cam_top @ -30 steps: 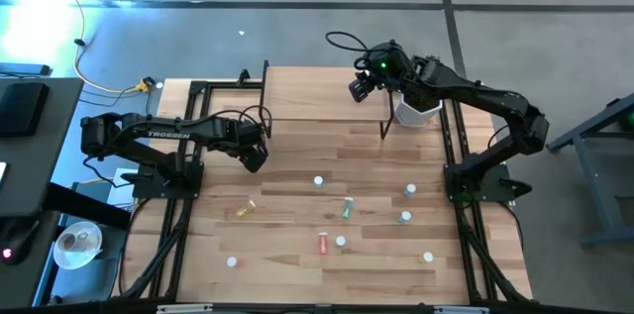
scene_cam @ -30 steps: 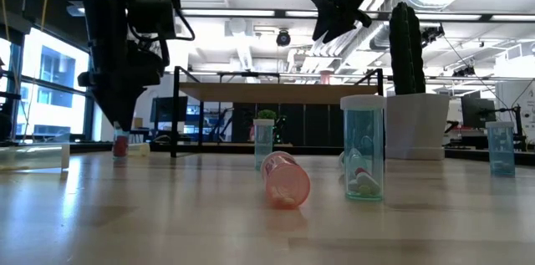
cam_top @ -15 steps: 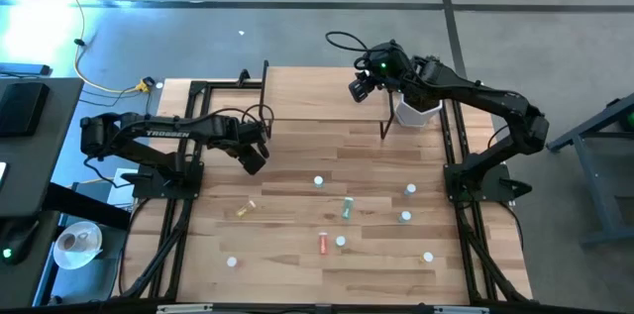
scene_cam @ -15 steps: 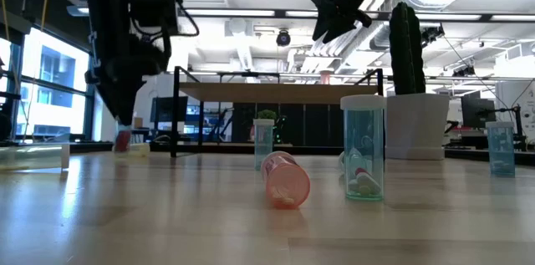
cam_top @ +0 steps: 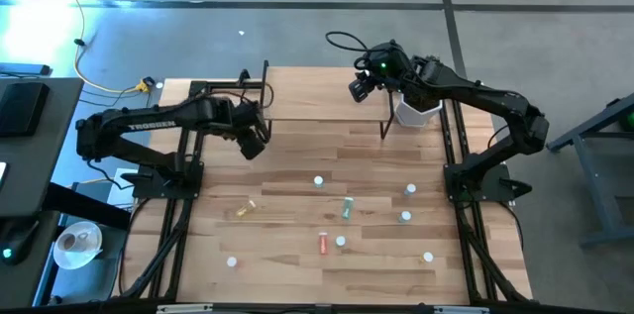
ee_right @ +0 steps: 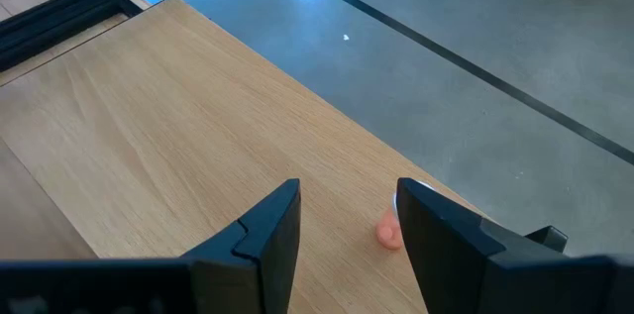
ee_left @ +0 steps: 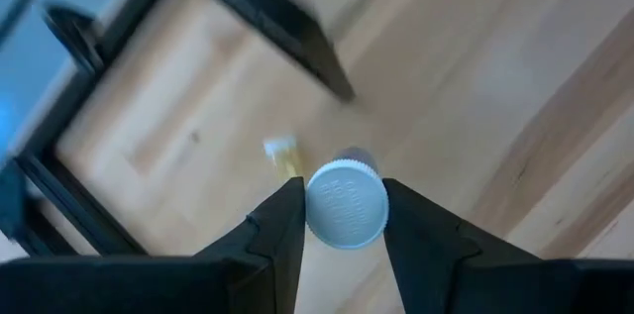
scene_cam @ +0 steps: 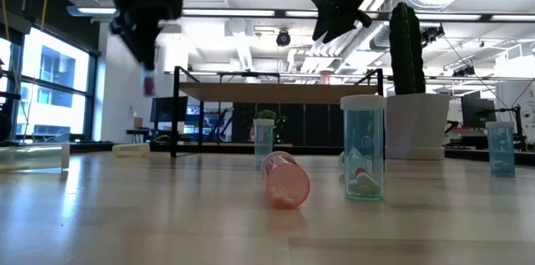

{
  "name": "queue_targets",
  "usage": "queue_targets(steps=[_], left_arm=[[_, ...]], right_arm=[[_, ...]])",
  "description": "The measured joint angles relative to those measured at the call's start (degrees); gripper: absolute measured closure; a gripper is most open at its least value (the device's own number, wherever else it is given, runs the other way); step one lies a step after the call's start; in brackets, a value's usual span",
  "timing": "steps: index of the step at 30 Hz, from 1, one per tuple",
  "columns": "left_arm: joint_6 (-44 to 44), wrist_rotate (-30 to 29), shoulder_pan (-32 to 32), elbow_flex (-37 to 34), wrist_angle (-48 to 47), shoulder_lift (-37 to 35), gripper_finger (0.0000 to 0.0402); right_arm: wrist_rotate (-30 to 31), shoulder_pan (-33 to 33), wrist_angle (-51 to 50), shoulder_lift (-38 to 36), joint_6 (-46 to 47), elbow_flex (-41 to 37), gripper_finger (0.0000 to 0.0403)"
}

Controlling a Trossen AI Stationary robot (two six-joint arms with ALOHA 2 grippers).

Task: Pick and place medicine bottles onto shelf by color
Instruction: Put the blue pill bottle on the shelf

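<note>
A small red medicine bottle (scene_cam: 149,84) with a white cap (ee_left: 346,205) hangs in the air over the table's left part, and my left gripper (cam_top: 254,146) is shut on it. Other medicine bottles are spread over the table's near half: a yellow one (cam_top: 246,209) lying down, a green one (cam_top: 347,208), a red one (cam_top: 323,244). The shelf (cam_top: 317,96) stands at the far edge on thin black legs. My right gripper (cam_top: 357,88) waits open above its right end, where a small pink thing (ee_right: 388,233) lies on the board. My left gripper pinches the red bottle just below its white cap (ee_left: 346,205), one finger (ee_left: 282,223) on each side. The fingers come from above, slanting down. The bottle hangs upright below the fingers (scene_cam: 149,84), lifted clear of the table.
A white pot with a cactus (cam_top: 416,111) stands right of the shelf. In the low view a pink bottle (scene_cam: 286,180) lies on its side and a blue-green one (scene_cam: 363,160) stands upright nearby. Black frame rails (cam_top: 183,215) run along both table sides.
My left gripper has risen from the table's left part with the red bottle and drawn a little toward the far edge. The bottle stood on the table a second ago and now hangs clear, about level with the shelf board.
</note>
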Motion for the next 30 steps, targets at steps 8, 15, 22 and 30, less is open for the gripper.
queue_targets(steps=[8,15,22,30], left_arm=[[7.6,-0.2,5.1,12.0,0.8,0.2,0.0289],[12.9,1.3,11.7,20.0,1.4,0.3,0.0289],[19.0,2.7,16.5,29.0,1.3,4.7,0.0289],[28.5,6.7,20.0,42.2,-2.6,17.3,0.0289]], right_arm=[[0.0,0.0,0.0,0.0,0.0,0.0,0.0242],[0.0,0.0,0.0,0.0,0.0,0.0,0.0242],[0.0,0.0,0.0,0.0,0.0,0.0,0.0242],[0.0,0.0,0.0,0.0,0.5,0.0,0.0242]])
